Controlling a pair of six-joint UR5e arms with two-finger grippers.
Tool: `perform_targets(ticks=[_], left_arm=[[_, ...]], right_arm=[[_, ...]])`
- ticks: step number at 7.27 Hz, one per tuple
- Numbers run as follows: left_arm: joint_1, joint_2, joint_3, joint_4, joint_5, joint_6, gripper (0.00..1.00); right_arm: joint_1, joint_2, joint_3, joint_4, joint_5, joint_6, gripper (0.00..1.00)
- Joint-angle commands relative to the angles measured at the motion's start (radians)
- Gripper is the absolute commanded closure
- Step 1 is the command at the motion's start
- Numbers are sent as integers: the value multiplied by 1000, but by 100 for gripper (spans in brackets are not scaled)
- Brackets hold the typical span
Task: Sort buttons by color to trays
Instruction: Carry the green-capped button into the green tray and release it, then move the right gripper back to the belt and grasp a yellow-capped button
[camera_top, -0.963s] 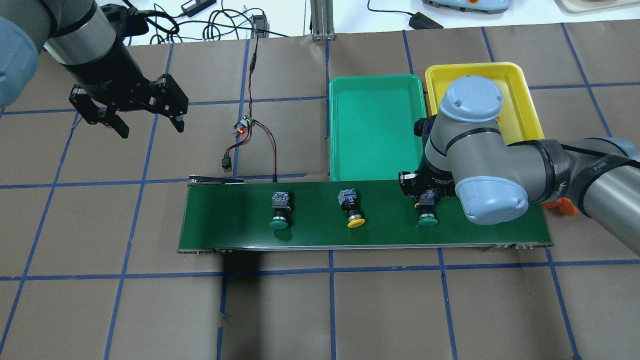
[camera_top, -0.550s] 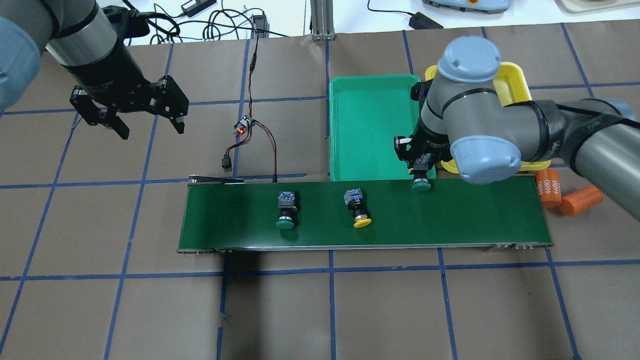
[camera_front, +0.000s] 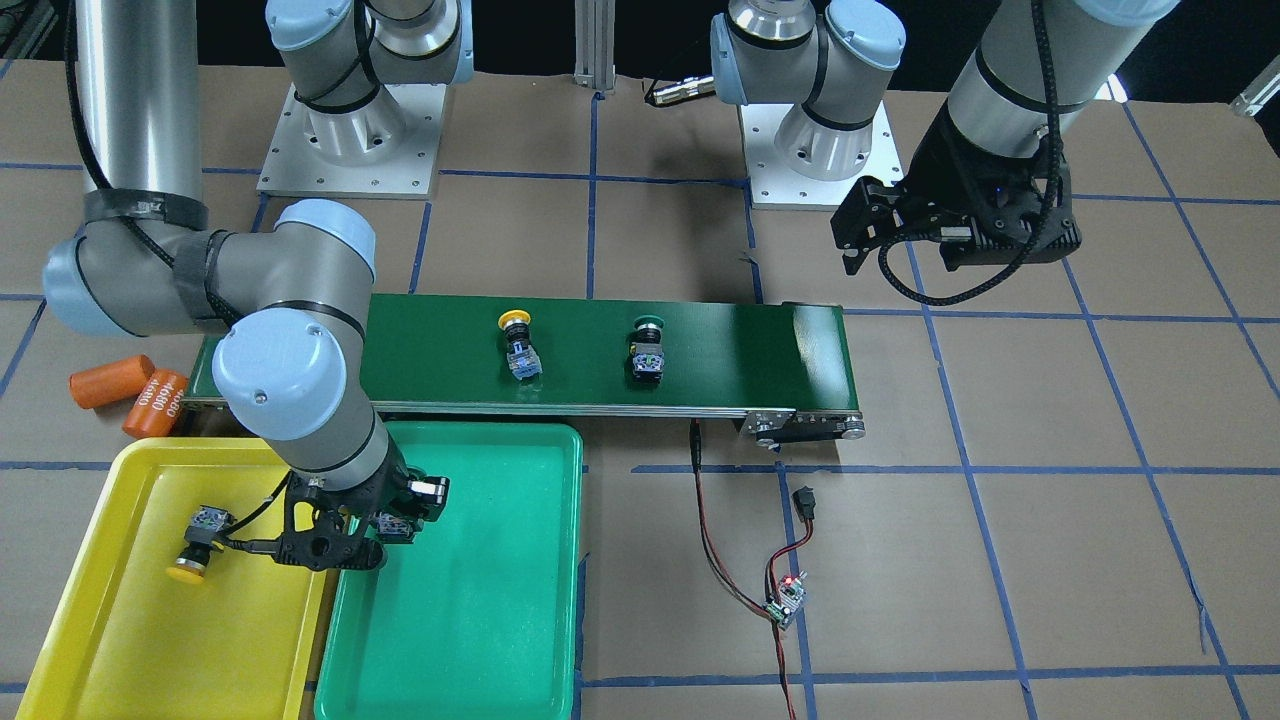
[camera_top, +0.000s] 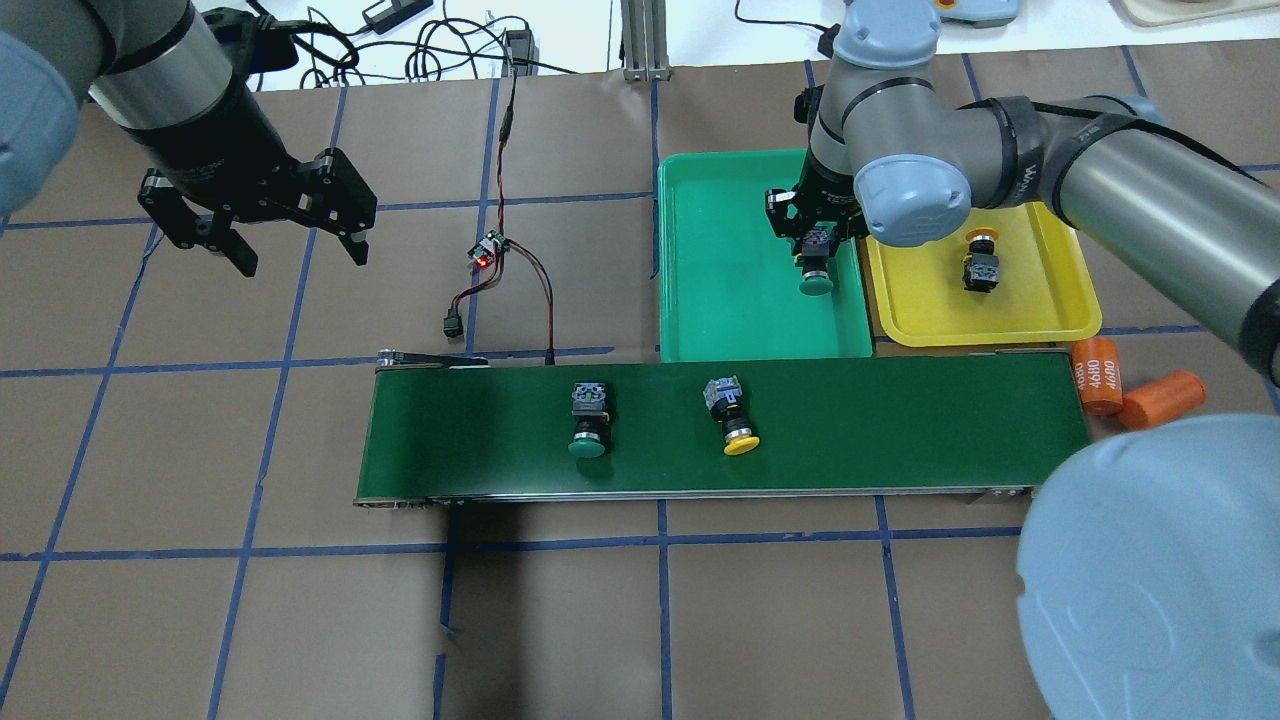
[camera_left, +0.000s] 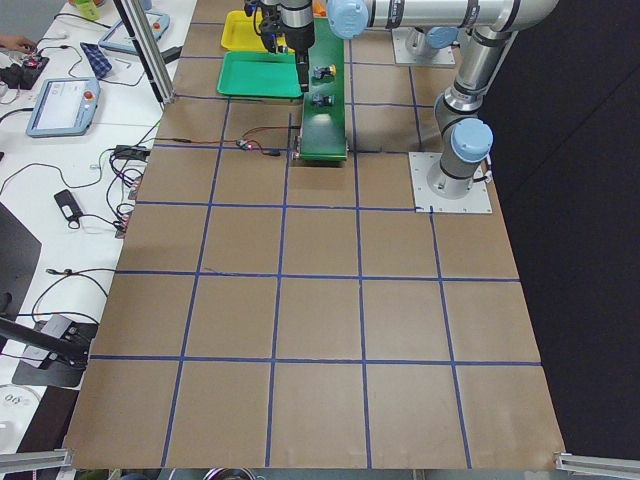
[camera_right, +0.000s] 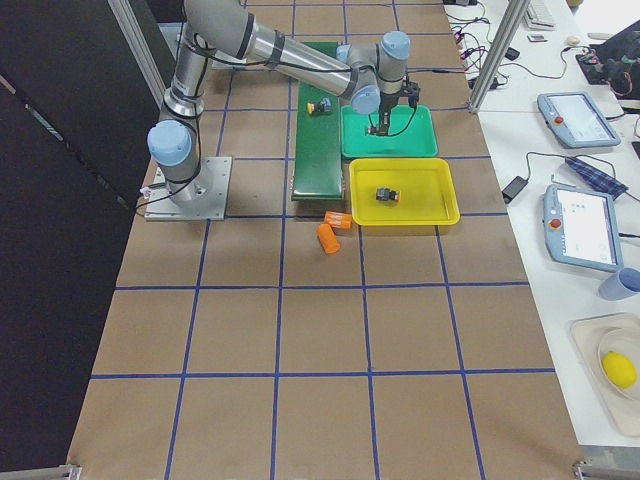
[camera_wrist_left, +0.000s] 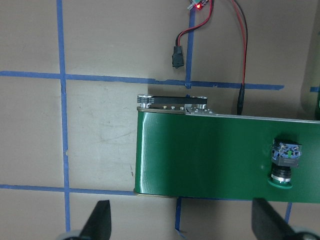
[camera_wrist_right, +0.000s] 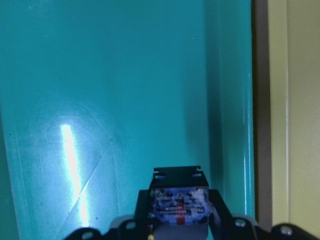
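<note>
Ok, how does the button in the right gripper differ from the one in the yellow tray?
The gripped button has a green cap, the tray button a yellow one. The gripped button is clamped by the right gripper over the green tray; the tray button lies loose in the yellow tray. Bodies look alike.

The worktop (camera_top: 200, 620) is covered in brown paper, marked into squares by blue tape (camera_top: 660, 600). A long dark-green belt (camera_top: 900, 430) lies across its middle. Just beyond the belt's far edge a green tray (camera_top: 730, 280) and a yellow tray (camera_top: 930, 310) sit side by side. Two orange cylinders (camera_top: 1098, 375) lie touching at the belt's right end. A small board (camera_top: 489, 250) with a red light lies left of the green tray, and its red-and-black wires (camera_top: 545, 290) run to the belt. Two base plates (camera_front: 345, 150) stand at the robot's side.
</note>
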Motion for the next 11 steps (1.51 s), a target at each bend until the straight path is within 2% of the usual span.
perform_targets(ticks=[1, 3, 5, 7, 8, 9, 11], left_arm=[[1, 1, -2, 1, 3, 0, 0], [1, 0, -4, 1, 6, 3, 0], [1, 1, -6, 0, 8, 3, 0], [2, 4, -6, 0, 8, 3, 0], [2, 4, -6, 0, 8, 3, 0], [2, 4, -6, 0, 6, 3, 0], [4, 3, -7, 0, 6, 3, 0]], right_arm=[[0, 3, 1, 10, -5, -5, 0], [-6, -82, 48, 43, 0, -22, 0], [-20, -226, 185, 30, -8, -115, 0], [-43, -381, 298, 60, -11, -128, 0], [-66, -453, 394, 45, -11, -181, 0], [-121, -486, 468, 45, -5, -230, 0], [-141, -495, 494, 46, 8, -206, 0]])
